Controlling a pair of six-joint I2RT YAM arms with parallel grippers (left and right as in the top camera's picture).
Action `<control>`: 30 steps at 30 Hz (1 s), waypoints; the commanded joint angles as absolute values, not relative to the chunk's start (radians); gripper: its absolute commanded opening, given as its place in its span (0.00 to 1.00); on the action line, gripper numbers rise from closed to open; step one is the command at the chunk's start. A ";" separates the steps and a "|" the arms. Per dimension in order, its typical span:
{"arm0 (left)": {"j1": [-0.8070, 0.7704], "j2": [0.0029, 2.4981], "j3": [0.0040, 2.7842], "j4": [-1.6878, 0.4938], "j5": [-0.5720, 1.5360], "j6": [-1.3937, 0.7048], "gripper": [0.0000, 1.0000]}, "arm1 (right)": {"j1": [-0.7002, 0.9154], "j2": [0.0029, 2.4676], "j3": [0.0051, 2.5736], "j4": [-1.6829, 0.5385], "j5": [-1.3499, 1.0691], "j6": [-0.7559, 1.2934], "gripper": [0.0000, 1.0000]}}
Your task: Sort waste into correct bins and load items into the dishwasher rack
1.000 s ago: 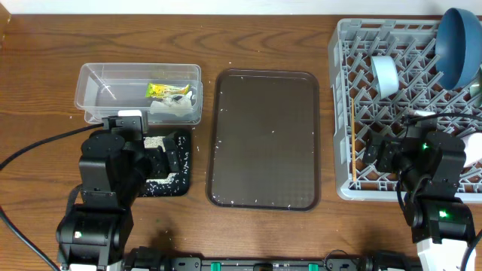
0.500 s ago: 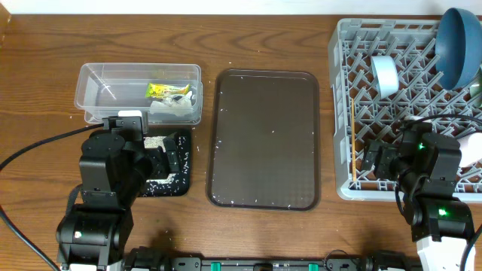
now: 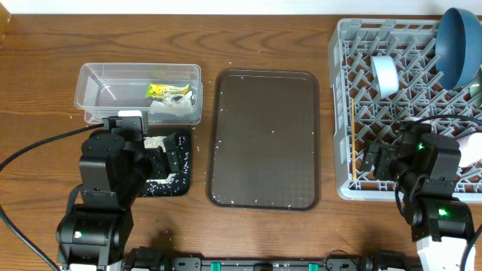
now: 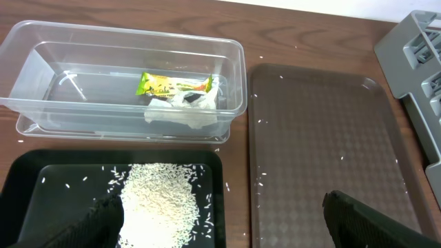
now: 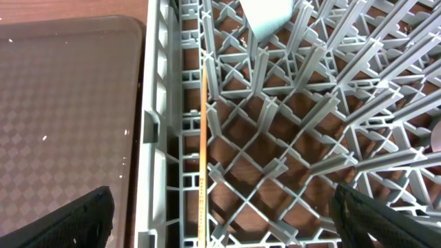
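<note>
You're near the end, judging from how things lie.

Waste: the yellow-green snack wrapper (image 4: pixel 172 84), glossy and crinkled, lies in the clear tub (image 4: pixel 41 114), with soft crumpled paper scraps (image 4: pixel 185 111) touching it. The rice grains (image 4: pixel 157 205) sit heaped in the shallow black tray (image 4: pixel 17 186), just in front of the tub.

Rack: the dishwasher rack (image 3: pixel 343 113) is a grey moulded lattice of pegs. The dark blue bowl (image 3: pixel 458 45) stands on edge at its far right corner. A pale bowl (image 3: pixel 384 75) leans between pegs. The thin wooden chopsticks (image 5: pixel 203 151) lie along the rack's left wall. A white object (image 3: pixel 474 154) shows past the right arm; you cannot tell what it is. No pink cup is visible.

Left over: stray grains dot the textured brown serving tray (image 3: pixel 263 113).

Left gripper (image 4: pixel 224 224): jaws spread wide, nothing held, above the black tray.

Right gripper (image 5: pixel 224 217): jaws spread wide, empty, over the rack's near left corner.
</note>
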State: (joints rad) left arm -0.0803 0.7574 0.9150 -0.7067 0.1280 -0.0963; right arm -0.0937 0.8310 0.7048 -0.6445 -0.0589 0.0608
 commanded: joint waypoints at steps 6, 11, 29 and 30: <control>-0.077 0.758 0.905 -0.707 0.130 -0.086 0.94 | -0.098 0.725 0.679 -0.673 -0.053 0.074 0.99; -0.077 0.758 0.905 -0.707 0.130 -0.086 0.94 | -0.095 0.616 0.612 -0.653 -0.053 0.074 0.99; -0.077 0.758 0.905 -0.707 0.130 -0.086 0.95 | 0.045 0.278 0.507 -0.593 -0.027 0.055 0.99; -0.077 0.758 0.905 -0.707 0.130 -0.086 0.95 | 0.061 0.259 0.507 -0.593 -0.027 0.055 0.99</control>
State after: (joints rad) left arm -0.0803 0.7574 0.9146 -0.7067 0.1280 -0.0963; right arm 0.0265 0.3004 0.5106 -0.5961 -0.0433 0.0601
